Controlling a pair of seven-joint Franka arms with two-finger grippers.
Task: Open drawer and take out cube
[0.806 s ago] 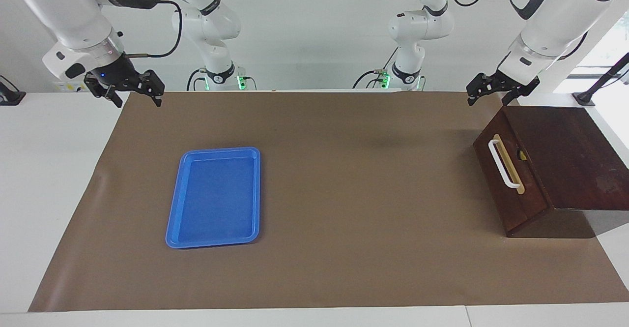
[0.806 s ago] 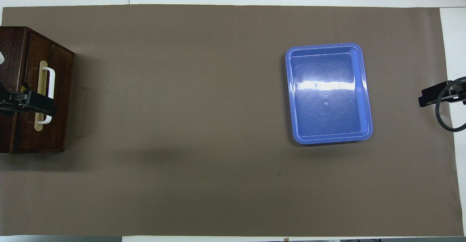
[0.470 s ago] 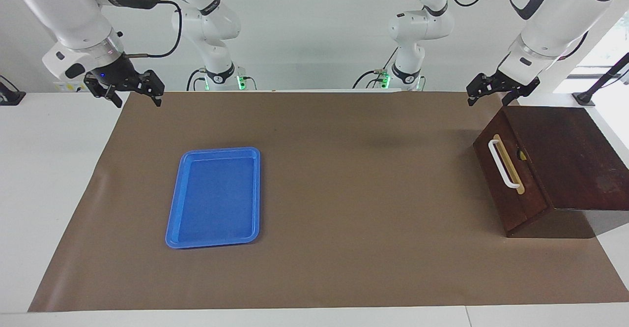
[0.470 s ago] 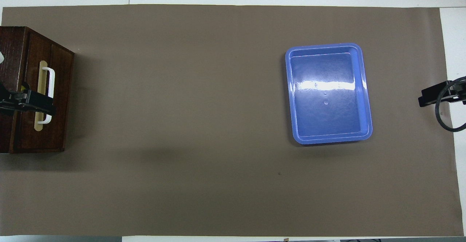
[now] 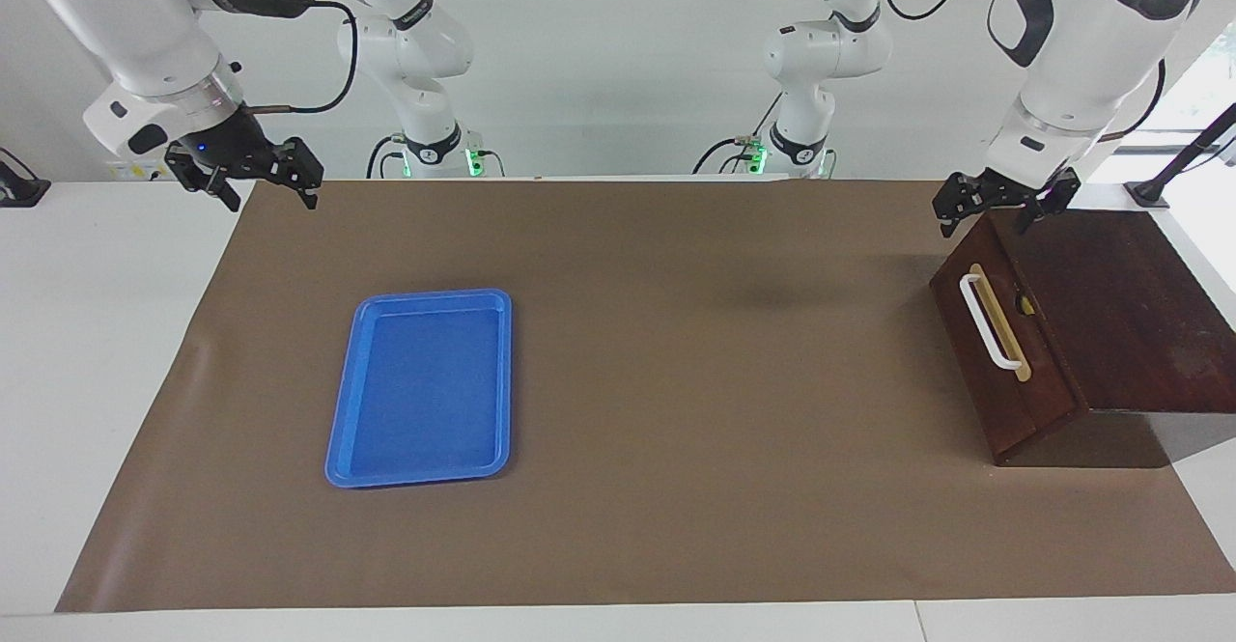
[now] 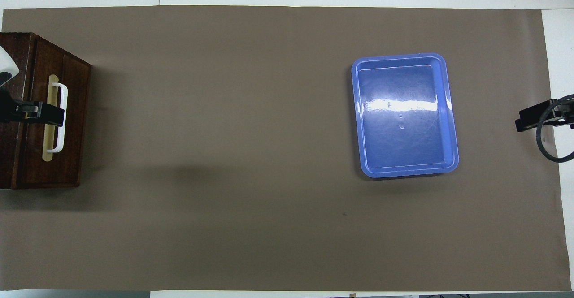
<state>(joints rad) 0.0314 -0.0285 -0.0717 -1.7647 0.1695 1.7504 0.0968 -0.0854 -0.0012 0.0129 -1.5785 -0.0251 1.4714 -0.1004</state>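
Observation:
The dark wooden box (image 5: 1120,304) stands at the left arm's end of the table. Its drawer (image 5: 999,372) (image 6: 71,123) is all but shut, with the white bar handle (image 5: 989,323) (image 6: 61,118) facing the table's middle. Of the cube (image 5: 1025,306) only a yellow sliver shows, in the narrow gap above the drawer front. My left gripper (image 5: 1002,209) (image 6: 40,113) hangs open over the box's edge nearest the robots, touching nothing. My right gripper (image 5: 249,179) (image 6: 533,118) waits open in the air over the corner of the mat at the right arm's end.
A blue tray (image 5: 422,386) (image 6: 403,114) with nothing in it lies on the brown mat (image 5: 676,381) toward the right arm's end. The mat covers most of the white table.
My left gripper has come down and moved over the box's near edge, toward the handle. The right arm, drawer and tray have not moved.

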